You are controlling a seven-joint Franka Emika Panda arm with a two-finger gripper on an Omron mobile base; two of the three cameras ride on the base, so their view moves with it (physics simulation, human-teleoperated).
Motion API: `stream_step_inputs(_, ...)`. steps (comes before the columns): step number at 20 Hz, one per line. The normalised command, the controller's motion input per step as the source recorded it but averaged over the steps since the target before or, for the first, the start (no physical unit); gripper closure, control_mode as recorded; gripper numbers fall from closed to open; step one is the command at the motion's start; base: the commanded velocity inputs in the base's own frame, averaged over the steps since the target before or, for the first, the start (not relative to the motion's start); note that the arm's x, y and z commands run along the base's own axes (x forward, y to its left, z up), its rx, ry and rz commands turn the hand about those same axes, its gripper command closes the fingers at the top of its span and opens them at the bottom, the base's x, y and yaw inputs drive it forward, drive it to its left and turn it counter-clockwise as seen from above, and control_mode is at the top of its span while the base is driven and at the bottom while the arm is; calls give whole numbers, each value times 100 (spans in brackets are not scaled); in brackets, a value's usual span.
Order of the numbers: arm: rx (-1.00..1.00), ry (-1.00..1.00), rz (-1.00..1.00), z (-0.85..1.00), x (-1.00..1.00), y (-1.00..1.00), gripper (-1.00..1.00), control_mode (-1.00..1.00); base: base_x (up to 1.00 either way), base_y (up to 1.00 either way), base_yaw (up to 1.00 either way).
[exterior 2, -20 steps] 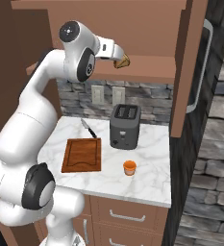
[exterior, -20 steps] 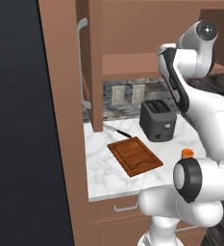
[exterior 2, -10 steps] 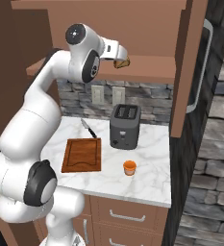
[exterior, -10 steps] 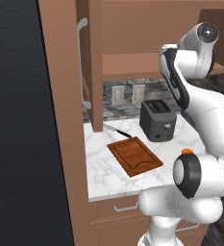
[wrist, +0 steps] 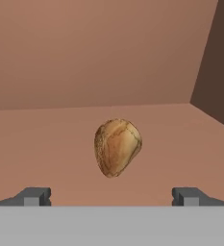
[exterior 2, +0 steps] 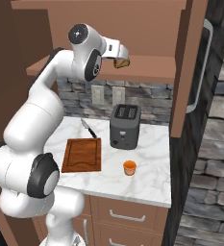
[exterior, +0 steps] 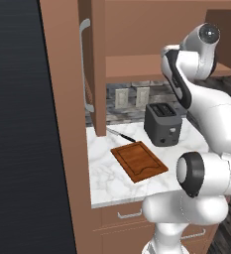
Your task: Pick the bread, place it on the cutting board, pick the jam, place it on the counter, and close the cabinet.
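Found open room inside the cabinet [wrist: 104, 53] on both sides of the bread [wrist: 117, 146], between the parted fingers of the gripper [wrist: 111, 197] in the hand view. Met the back panel beyond and a dark side wall [wrist: 219, 62] at right; ran up against the shelf [wrist: 36, 149] below. Lower down, had bare counter [exterior 2: 152, 158] between cutting board [exterior 2: 82, 154] and jam [exterior 2: 129, 167]. Encountered the toaster [exterior 2: 125, 126] behind the jam, and the knife [exterior 2: 91, 129] behind the board.

A kitchen: a toaster [exterior 2: 125, 127], cutting board [exterior 2: 82, 155] and knife [exterior 2: 89, 128] sit on a marble bench [exterior 2: 152, 180] below an open wall cabinet [exterior 2: 178, 67].
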Motion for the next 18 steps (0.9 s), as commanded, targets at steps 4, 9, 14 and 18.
stream_step_inputs(4, 0, 0, 0, -7, 22, 0, -100, -100, 0, 0, 0)
stream_step_inputs(9, 0, 0, 0, -12, 19, 0, -100, -100, 0, 0, 0)
stream_step_inputs(14, 0, 0, 0, -7, 11, 0, -100, -100, 0, 0, 0)
stream_step_inputs(18, 0, 0, 0, 0, 13, 0, -100, -100, 0, 0, 0)
